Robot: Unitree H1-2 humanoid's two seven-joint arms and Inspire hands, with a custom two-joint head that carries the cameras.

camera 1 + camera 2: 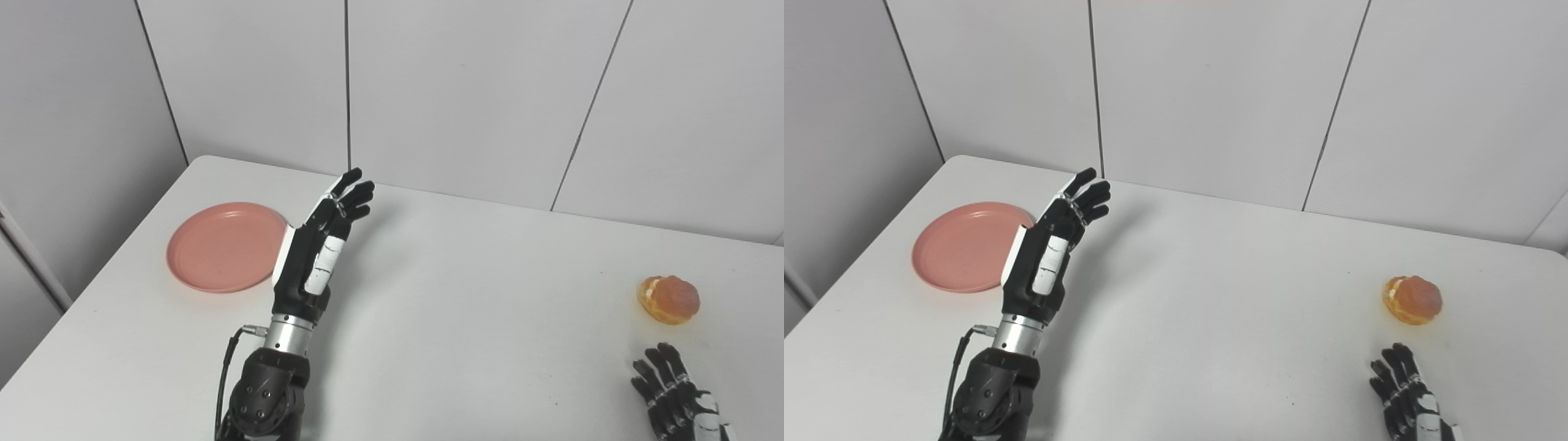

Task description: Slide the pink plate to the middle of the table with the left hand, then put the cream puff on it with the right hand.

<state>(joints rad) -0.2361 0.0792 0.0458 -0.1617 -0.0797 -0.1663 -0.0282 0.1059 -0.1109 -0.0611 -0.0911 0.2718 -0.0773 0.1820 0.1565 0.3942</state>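
In the left eye view, a white table (465,318) is filling most of the frame, its rounded far-left corner sitting close to a wall of pale grey panels (478,92) split by thin dark seams. The tabletop is looking matte, with a few tiny dark specks. The pink plate (223,247) is lying flat near the table's left edge. The left hand (318,251) is standing raised just beside the plate's right rim, overlapping it in the picture, fingers stretched out and apart, holding nothing; whether it is touching the plate cannot be told. The cream puff (669,299) is sitting far to the right on the bare table, well apart from the plate. The right hand (677,395) is showing at the bottom right corner, near the puff but not touching it, fingers spread and empty.

In the right eye view, the same table is showing its right back corner too, and the panelled wall is running along the whole far edge. The plate is lying at the left, the left hand is overlapping its right rim, and the puff is resting alone at the right, just beyond the right hand's fingertips (1396,361).
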